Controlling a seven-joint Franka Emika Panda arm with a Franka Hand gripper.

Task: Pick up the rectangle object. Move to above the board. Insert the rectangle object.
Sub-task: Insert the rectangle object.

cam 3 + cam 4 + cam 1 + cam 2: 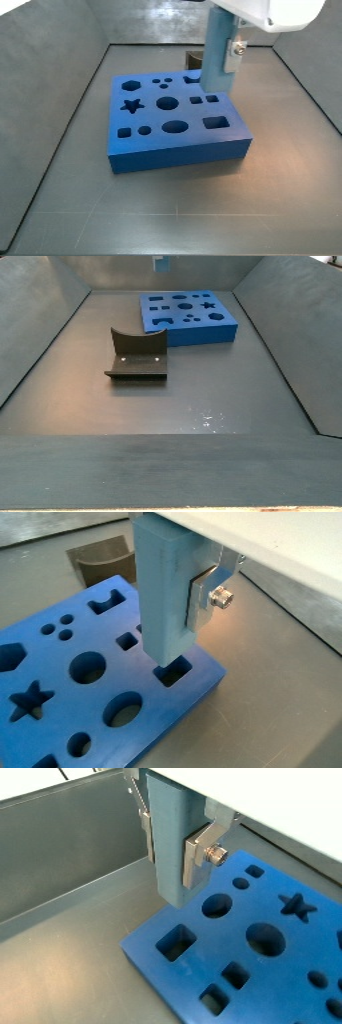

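The two-finger gripper (187, 597) is clamped on the rectangle object (166, 597), a tall, slim, smooth light-blue bar held upright, with a flat silver finger plate (210, 590) pressed against one side in a wrist view and the same grip visible in the other wrist picture (171, 843). The bar hangs over the board (160, 140), a thick, square, bright-blue block with dark star, round, square and oval cut-outs in its top, which rests on the grey metal floor of the walled bin (160, 210). In a side view the bar's lower end hangs well above the board (175, 672); it has not entered any hole. A side view places the gripper (218, 50) over the rear right edge of the board. In my judgement the insertion stage is at hand, and the main risk is misalignment: a slight offset or twist would land the bar on the rim, jamming it, tilting it between the pads or pushing the unfixed board sideways. The dark L-shaped fixture (135, 354) stands close to the board but poses no obstruction.
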